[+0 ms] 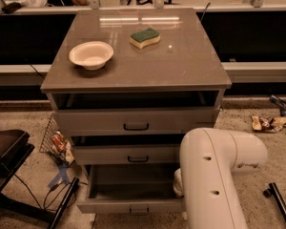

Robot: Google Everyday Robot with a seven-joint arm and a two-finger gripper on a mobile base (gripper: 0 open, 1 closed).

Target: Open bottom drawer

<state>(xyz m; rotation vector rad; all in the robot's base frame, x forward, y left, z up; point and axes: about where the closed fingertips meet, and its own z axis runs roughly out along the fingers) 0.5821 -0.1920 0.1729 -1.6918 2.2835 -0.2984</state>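
At the bottom right, nearest the camera, the thick white arm rises from the lower edge and bends at a rounded elbow toward the right. Just behind its left side a pale part of the pincer shows, the rest hidden by the arm; whether it is open or closed cannot be told. It sits at the right end of the bottom drawer, which is pulled well out, its small black handle left of the pincer. Above, the middle drawer and top drawer stand partly out. Farther back, on the desk, sit a bowl and a sponge.
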